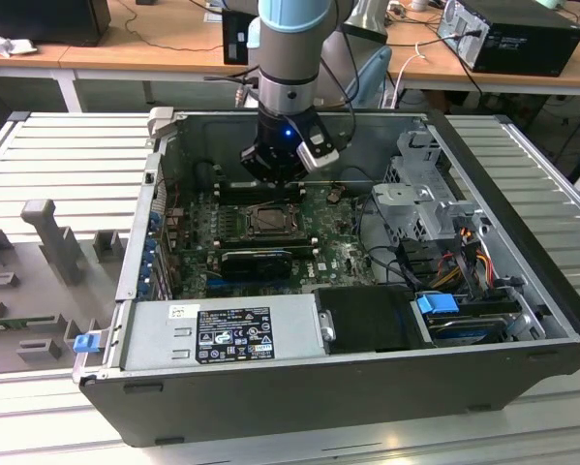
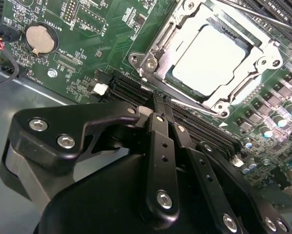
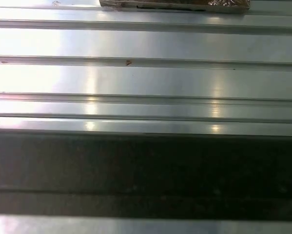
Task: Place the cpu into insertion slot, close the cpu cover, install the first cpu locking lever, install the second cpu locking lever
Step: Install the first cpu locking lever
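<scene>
The cpu [image 2: 211,56] sits in the insertion slot [image 2: 150,61] with the cpu cover [image 2: 243,80] down; the gripper [image 2: 160,109], fingers together and empty, must catch a locking lever next

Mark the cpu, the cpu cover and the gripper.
cpu [image 2: 211,58]: second wrist view, middle of its pale metal top.
cpu cover [image 2: 158,56]: second wrist view, silver frame edge beside the chip.
gripper [image 2: 161,109]: second wrist view, at the fingertips.
</scene>
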{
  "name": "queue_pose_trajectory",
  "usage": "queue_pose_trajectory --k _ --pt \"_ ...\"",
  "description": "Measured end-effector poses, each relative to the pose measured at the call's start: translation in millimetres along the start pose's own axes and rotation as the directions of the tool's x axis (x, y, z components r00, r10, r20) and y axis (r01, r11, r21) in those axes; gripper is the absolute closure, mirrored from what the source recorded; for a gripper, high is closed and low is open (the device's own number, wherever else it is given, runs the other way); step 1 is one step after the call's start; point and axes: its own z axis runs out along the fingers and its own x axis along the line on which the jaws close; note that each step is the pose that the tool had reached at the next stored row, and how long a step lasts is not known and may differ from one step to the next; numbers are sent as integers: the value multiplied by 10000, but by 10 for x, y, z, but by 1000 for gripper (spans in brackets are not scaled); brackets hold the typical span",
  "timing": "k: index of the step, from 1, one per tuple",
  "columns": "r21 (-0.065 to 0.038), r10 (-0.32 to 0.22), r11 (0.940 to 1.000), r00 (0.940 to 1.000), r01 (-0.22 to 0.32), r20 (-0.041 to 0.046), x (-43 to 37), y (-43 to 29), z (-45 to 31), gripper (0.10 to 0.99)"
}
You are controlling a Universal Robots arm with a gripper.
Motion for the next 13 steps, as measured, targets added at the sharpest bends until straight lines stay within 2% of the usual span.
queue_pose_trajectory --k 7,10,13 --pt "49 -57 10000 10000 57 -5 -9 -4 56 980" --pt "141 -60 9999 10000 60 -10 -9 -5 67 980" --pt "182 -62 9998 10000 62 -10 -9 -6 82 980"
